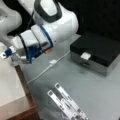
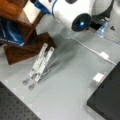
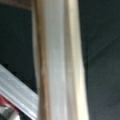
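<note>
The white arm with blue rings reaches toward a front view's left, and my gripper [image 1: 4, 54] sits at that edge, just above the pale top of a wooden shelf [image 1: 11, 85]. In a front view from the opposite side the arm's blue end [image 2: 42, 5] meets the same wooden shelf [image 2: 17, 15] at the top left. The wrist view is filled by a pale wooden upright [image 3: 57, 62] very close to the camera, with dark space on both sides. Nothing shows between the fingers in any view.
A folding metal stand [image 1: 66, 105] [image 2: 38, 65] lies on the grey table. A black box on a silver base [image 1: 97, 52] [image 2: 107, 97] carries a white tag [image 1: 85, 56]. A white cable with a connector [image 1: 53, 62] [image 2: 103, 55] crosses the table. A blue book [image 2: 10, 32] stands in the shelf.
</note>
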Tool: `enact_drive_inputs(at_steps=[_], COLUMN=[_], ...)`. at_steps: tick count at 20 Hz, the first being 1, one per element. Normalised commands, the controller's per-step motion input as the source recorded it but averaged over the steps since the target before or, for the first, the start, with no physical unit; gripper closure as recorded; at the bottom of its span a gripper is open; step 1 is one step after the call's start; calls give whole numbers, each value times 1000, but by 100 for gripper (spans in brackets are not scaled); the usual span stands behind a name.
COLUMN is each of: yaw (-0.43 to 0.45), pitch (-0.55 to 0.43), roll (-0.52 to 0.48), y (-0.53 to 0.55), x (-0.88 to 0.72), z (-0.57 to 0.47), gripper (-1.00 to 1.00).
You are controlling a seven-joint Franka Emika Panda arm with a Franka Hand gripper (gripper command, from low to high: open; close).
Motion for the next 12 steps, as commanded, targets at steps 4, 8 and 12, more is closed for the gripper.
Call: enact_drive_inputs(at_steps=[4, 8, 12], yaw=[284, 287, 287], pitch=[20, 34, 38], roll=[-57, -47, -47], y=[-63, -67, -78], x=[-144, -148, -161], z=[52, 64, 76], gripper=[100, 100, 100])
